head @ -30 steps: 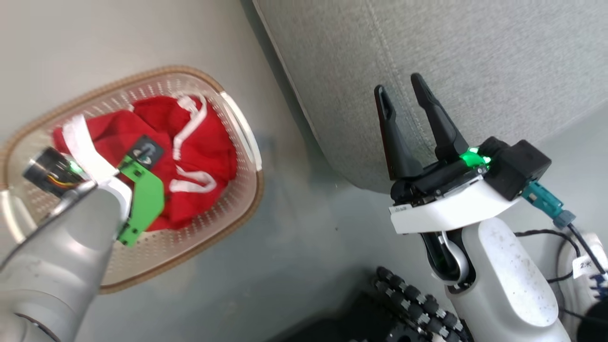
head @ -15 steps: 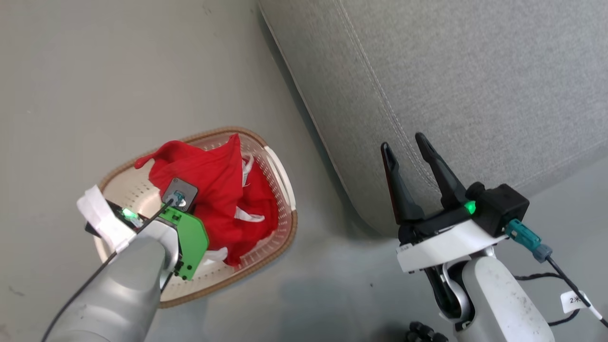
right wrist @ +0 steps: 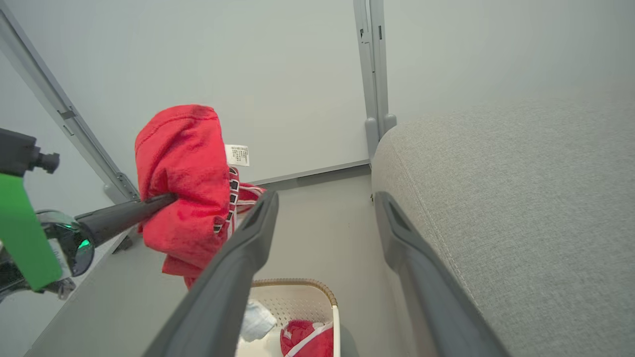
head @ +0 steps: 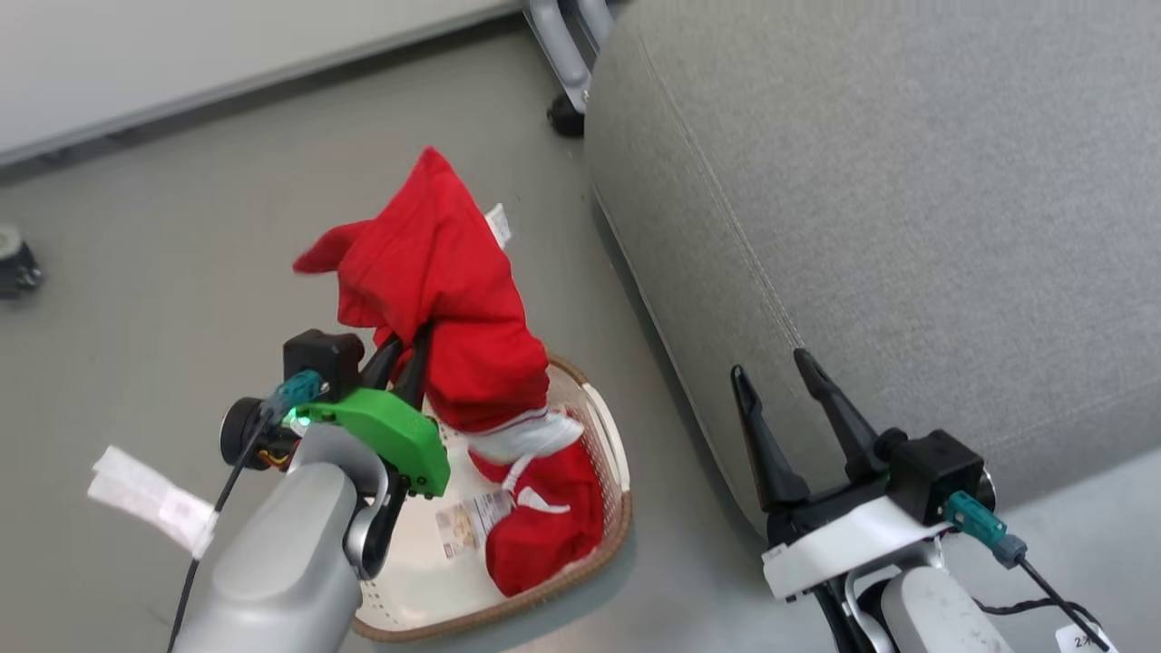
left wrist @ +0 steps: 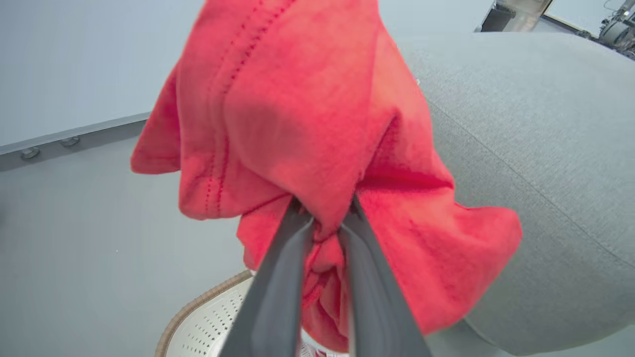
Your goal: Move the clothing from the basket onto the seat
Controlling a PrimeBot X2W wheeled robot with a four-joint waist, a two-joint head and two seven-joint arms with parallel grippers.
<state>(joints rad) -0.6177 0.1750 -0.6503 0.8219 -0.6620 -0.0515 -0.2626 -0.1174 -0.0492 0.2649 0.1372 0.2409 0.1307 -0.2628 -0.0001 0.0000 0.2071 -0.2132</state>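
Note:
My left gripper (head: pixel 419 334) is shut on a bright red garment (head: pixel 444 272), pinching a fold of it between both fingers (left wrist: pixel 278 277). The clothing hangs above the basket (head: pixel 619 508), and its white-trimmed lower end reaches down into it. A second red piece (head: pixel 544 531) lies inside the basket. In the right wrist view the lifted garment (right wrist: pixel 183 173) hangs left of my right gripper (right wrist: pixel 327 198), which is open and holds nothing. The grey seat (head: pixel 907 227) lies to the right, with the right gripper (head: pixel 769 365) at its near edge. The left wrist view has the seat (left wrist: pixel 545 173) behind the cloth.
A paper label (head: pixel 472 524) lies on the basket's bottom. A grey metal leg with a dark caster (head: pixel 567 109) stands at the seat's far corner by the wall. A dark round object (head: pixel 14 258) sits on the grey floor at far left.
My left gripper has risen with the red garment, pulling it up out of the basket. The head camera has tilted, so the whole picture shifted. The right gripper stays open.

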